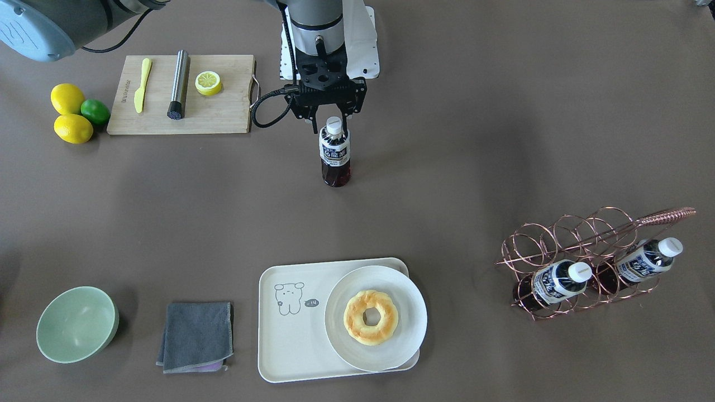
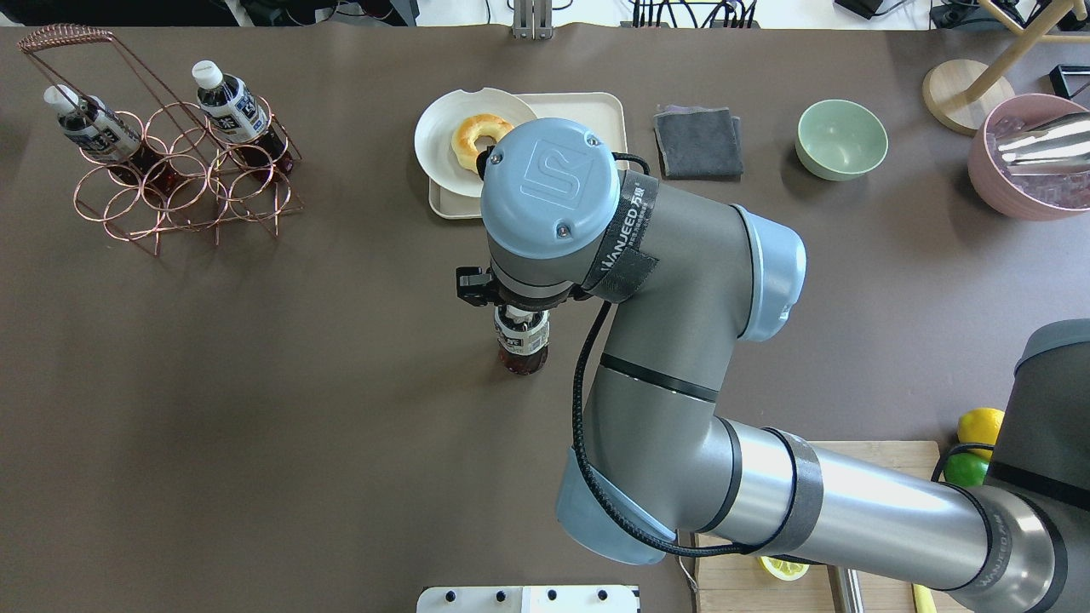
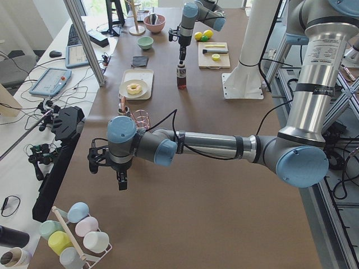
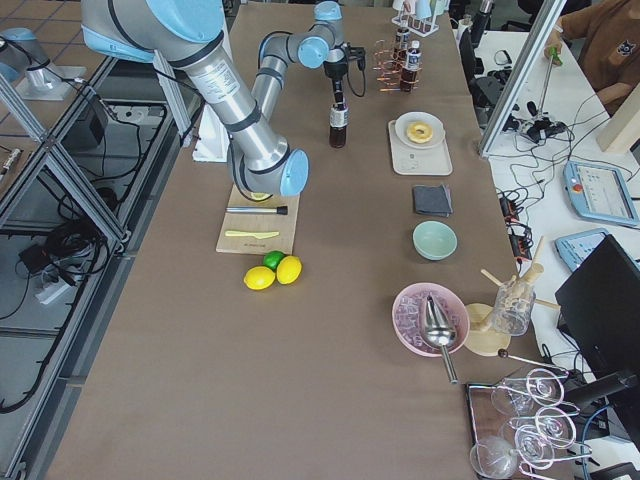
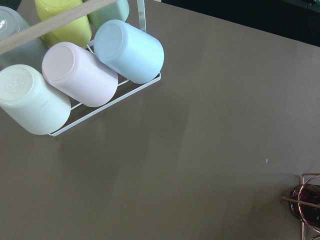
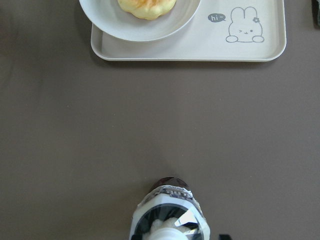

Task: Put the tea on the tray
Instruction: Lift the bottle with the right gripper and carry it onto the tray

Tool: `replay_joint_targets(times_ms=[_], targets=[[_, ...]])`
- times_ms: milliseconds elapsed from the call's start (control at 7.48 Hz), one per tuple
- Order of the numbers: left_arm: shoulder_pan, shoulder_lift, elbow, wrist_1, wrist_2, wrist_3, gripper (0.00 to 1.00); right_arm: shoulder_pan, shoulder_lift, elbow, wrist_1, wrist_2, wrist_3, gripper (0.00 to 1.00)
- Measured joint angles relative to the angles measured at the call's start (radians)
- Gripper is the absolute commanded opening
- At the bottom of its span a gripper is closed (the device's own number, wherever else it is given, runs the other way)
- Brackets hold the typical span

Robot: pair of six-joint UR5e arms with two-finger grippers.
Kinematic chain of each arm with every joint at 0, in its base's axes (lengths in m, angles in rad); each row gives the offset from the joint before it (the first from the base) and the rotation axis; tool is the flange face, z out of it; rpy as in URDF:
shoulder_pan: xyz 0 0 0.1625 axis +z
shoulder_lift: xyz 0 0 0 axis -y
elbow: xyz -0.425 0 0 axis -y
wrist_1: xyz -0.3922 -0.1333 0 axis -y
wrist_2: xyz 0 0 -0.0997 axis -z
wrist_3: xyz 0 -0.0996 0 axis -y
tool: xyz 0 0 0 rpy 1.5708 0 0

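A tea bottle [image 1: 335, 153] with a white cap stands upright on the table's middle; it also shows in the overhead view [image 2: 521, 345] and at the bottom of the right wrist view [image 6: 167, 205]. My right gripper [image 1: 330, 125] is straight above it, fingers on either side of the cap with a gap, half open and closing. The cream tray [image 1: 290, 346] lies across the table from it, its bear half bare [image 6: 200, 45]. My left gripper [image 3: 122, 182] hangs far off over bare table beyond the rack; I cannot tell if it is open or shut.
A white plate [image 1: 385, 346] with a donut [image 1: 370, 316] fills the tray's other half. A copper wire rack [image 1: 564, 240] holds two more bottles [image 1: 558, 282]. A grey cloth [image 1: 196, 335], green bowl [image 1: 75, 324], cutting board [image 1: 223, 111] and lemons [image 1: 70, 111] lie around.
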Motion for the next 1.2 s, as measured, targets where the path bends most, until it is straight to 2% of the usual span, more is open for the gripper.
replay_joint_targets(times_ms=[134,267,401,935,1203], targets=[[0.000,-0.003,0.002,0.000,0.000,0.000,0.97,-0.002,0.001,-0.001,0.000,-0.001,0.001,0.35],[-0.002,-0.005,0.004,0.000,0.000,0.000,0.97,-0.005,0.001,-0.002,0.000,-0.003,0.002,0.04],[-0.003,-0.006,0.004,0.001,0.000,0.000,0.97,-0.009,0.002,-0.004,0.000,-0.009,0.002,0.00],[-0.005,-0.006,0.006,0.000,0.000,0.000,0.97,0.027,0.028,-0.008,-0.009,-0.021,0.002,0.00],[-0.005,-0.006,0.006,-0.001,-0.001,0.000,0.97,0.125,0.042,-0.008,-0.013,0.068,-0.007,0.00]])
